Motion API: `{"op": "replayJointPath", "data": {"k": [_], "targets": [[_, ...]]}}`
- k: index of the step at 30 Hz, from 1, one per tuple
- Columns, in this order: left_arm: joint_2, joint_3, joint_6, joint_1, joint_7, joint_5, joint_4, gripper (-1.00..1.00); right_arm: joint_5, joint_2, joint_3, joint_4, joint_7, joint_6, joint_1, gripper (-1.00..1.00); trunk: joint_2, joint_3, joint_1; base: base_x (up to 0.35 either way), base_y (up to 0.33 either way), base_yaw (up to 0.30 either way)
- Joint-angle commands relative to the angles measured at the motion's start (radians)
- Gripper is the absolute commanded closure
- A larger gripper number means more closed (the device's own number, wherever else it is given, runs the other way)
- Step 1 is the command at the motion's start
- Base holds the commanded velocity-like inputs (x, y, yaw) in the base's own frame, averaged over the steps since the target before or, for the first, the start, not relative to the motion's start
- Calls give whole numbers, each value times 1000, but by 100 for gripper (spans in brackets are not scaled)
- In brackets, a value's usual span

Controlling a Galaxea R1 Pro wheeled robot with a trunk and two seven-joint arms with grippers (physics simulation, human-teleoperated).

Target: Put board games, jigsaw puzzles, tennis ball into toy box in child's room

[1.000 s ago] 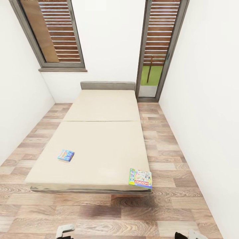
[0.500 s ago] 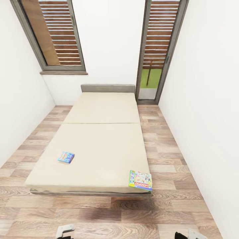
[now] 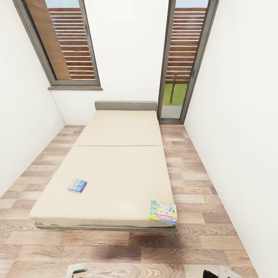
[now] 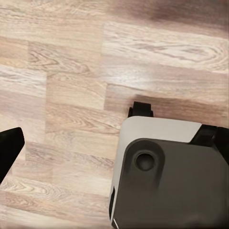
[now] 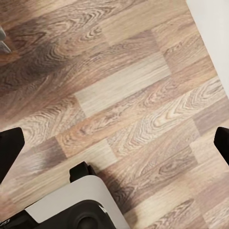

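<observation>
The bed [image 3: 116, 162] with its beige mattress and grey headboard fills the middle of the child's room in the head view. Two board games lie flat on it. The small blue one [image 3: 77, 185] is near the mattress's left side, and the Monopoly box [image 3: 164, 212] sits on the near right corner, slightly over the edge. My left gripper [image 4: 114, 148] and right gripper [image 5: 114, 145] hang open over the wood-plank floor, each with dark fingertips [image 4: 9, 150] [image 5: 9, 148] at the sides and nothing between them. Both are well short of the bed.
White walls close in on both sides, with a strip of floor [image 3: 193, 173] along each side of the bed. A slatted window [image 3: 65, 42] and a tall glass door [image 3: 183, 58] are in the far wall. My own base [image 4: 167, 181] shows below the grippers.
The whole head picture has shifted a little, so the camera moved: window and bed sit slightly lower and look a bit smaller. The two games lie where they were.
</observation>
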Motion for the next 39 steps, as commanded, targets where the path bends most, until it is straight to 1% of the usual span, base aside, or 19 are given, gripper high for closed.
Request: {"op": "replayJointPath", "data": {"k": [1, 7, 15, 19, 31, 39], "targets": [[-1, 8, 9, 0, 1, -10, -1, -100, -1, 1, -3, -2, -1, 4, 0, -100, -2, 0, 1, 0, 0, 0], [-1, 8, 31, 0, 1, -10, -1, -100, -2, 1, -3, -2, -1, 4, 0, -100, -2, 9, 1, 0, 0, 0], [-2, 8, 84, 0, 2, -10, 0, -100, -2, 1, -3, -2, -1, 4, 0, -100, -2, 21, 1, 0, 0, 0], [-2, 8, 99, 0, 1, -10, 0, -100, -2, 1, -3, -3, -1, 4, 0, -100, -2, 27, 1, 0, 0, 0], [-3, 8, 108, 0, 3, -12, 11, -100, -1, 0, -2, -4, -1, 6, 0, -100, -2, 45, 1, 0, 0, 0], [-19, 8, 106, 0, 10, -12, 33, -100, -1, 0, -2, -4, -1, 7, 0, -100, -2, 54, 1, 0, 0, 0]]}}
